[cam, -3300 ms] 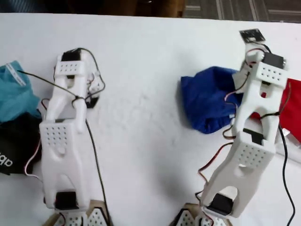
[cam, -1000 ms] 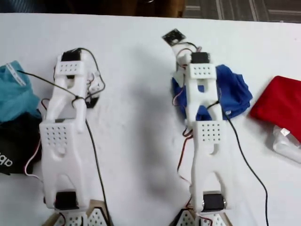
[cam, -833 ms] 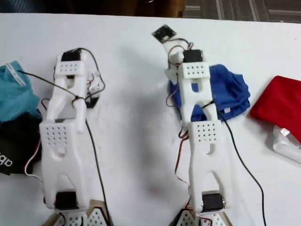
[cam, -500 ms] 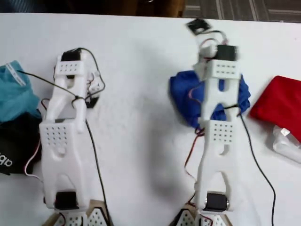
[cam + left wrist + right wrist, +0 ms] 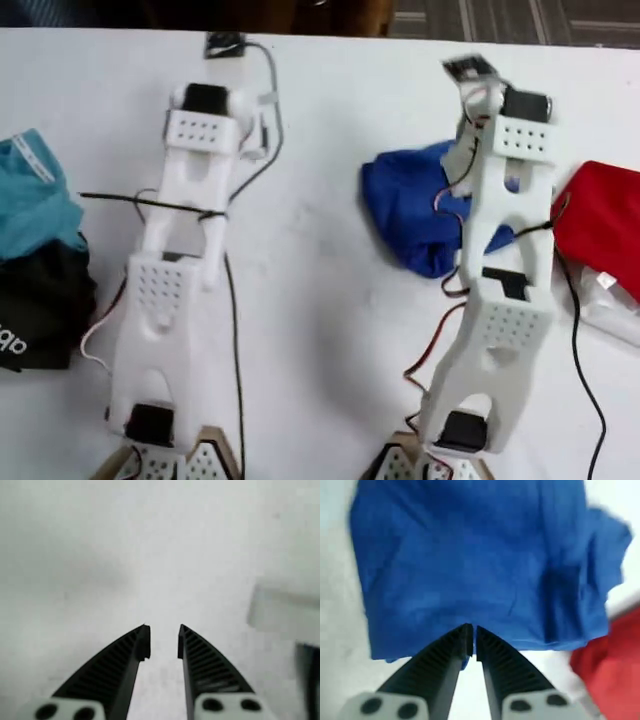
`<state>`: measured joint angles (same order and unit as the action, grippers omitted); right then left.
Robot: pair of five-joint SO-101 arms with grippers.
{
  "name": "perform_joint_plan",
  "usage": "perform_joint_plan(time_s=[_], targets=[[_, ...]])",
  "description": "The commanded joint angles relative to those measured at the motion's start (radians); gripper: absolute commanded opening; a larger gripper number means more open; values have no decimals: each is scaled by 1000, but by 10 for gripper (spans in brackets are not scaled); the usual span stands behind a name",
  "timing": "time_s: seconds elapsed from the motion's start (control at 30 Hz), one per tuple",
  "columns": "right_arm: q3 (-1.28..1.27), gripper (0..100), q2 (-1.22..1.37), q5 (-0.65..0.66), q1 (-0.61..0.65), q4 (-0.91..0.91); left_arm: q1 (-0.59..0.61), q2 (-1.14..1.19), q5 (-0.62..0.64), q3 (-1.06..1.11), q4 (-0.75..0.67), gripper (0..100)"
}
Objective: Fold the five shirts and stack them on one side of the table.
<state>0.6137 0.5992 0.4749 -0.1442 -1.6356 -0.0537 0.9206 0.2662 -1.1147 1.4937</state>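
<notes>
**Inspector:** Status, left to right?

**Operator:** Teal shirt (image 5: 30, 195) and black shirt (image 5: 40, 310) are heaped at the left edge of the table (image 5: 310, 300). My left gripper (image 5: 162, 642) is slightly spread over bare tabletop. My right gripper (image 5: 472, 640) looks pressed together on the hem of the blue shirt (image 5: 470, 555), with the red shirt (image 5: 600, 225) just beside it.

**Inspector:** Recommendation?

**Operator:** Draw the hem low and slowly, so the cloth lies flat before folding.

**Inspector:** Views?

**Operator:** The wrist views settle my jaws. The high view supplies the heap and the layout.

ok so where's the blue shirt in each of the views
high view: blue shirt right of centre, partly under the right arm.
left wrist view: white table beyond the left end effector.
right wrist view: blue shirt spread past the right end effector.
shared landmark: red shirt beside it.
</notes>
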Motion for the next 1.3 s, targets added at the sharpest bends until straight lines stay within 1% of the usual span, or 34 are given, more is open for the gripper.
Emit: perform_joint_plan(time_s=[0.0, 0.1, 0.17, 0.3, 0.4, 0.47, 0.57, 0.7, 0.8, 0.87, 0.9, 1.1, 1.17, 1.27], targets=[[-172, 19, -71, -9, -41, 87, -55, -9, 44, -44, -83, 124], [-256, 19, -71, -9, -114, 170, -71, 43, 83, -50, -91, 124], [-295, 19, -71, -8, -166, 193, -71, 75, 94, -51, -97, 124], [-322, 19, -71, 40, -272, 194, -64, 95, 92, -53, -98, 124], [-310, 19, -85, 48, -306, 188, -64, 101, 91, -51, -95, 124], [-284, 19, -104, 44, -297, 139, -64, 101, 91, -48, -89, 124], [-256, 20, -134, 41, -242, 64, -63, 101, 91, -50, -84, 124], [-221, 31, -182, 37, -108, 5, -72, 101, 89, -51, -89, 138], [-137, 124, -182, -49, -58, 12, -77, 103, 89, -50, -89, 164], [-77, 181, -151, -74, -53, 19, -77, 103, 89, -47, -89, 166], [-49, 190, -127, -78, -56, 18, -77, 103, 89, -45, -89, 166], [44, 190, 7, -80, -79, 15, -77, 103, 89, -44, -84, 166], [86, 191, 21, -80, -104, 2, -77, 103, 87, -44, -84, 166], [117, 191, 24, -80, -157, 1, -83, 103, 43, -44, -84, 166]])
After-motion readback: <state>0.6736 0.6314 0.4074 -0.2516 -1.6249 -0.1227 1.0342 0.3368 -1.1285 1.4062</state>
